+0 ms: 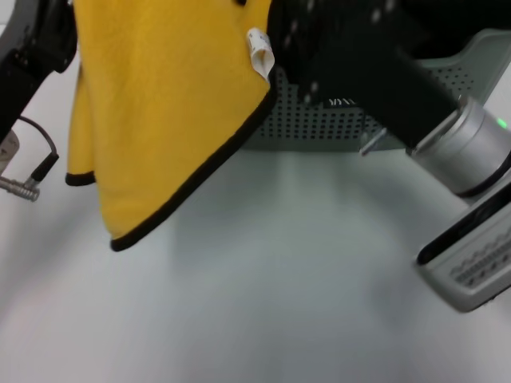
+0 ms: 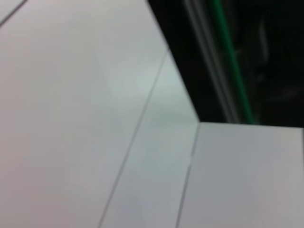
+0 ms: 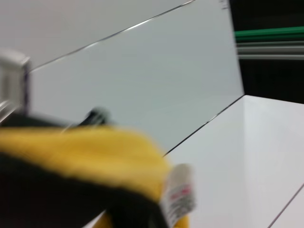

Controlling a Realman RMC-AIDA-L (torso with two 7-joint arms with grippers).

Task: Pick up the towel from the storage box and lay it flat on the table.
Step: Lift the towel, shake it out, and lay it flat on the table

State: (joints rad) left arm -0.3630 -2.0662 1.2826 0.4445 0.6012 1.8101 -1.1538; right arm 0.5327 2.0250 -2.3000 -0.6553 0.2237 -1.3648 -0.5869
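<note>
The towel [image 1: 168, 112] hangs in the air, yellow side toward me, its black-edged lower corner a little above the white table [image 1: 279, 287]. Its white tag [image 1: 260, 52] dangles at the upper right edge. My right arm [image 1: 447, 144] reaches up from the lower right to the towel's top near the tag, and the right gripper holds it there, at the picture's upper edge. In the right wrist view the towel [image 3: 85, 152] and tag [image 3: 179, 192] fill the near field. My left arm [image 1: 32, 48] stands at the towel's left edge. The grey-green storage box [image 1: 319, 120] sits behind the towel.
A loose cable with a metal plug [image 1: 20, 187] hangs from the left arm over the table's left side. In the wrist views a dark space with a green rail [image 2: 228, 61] shows among white panels.
</note>
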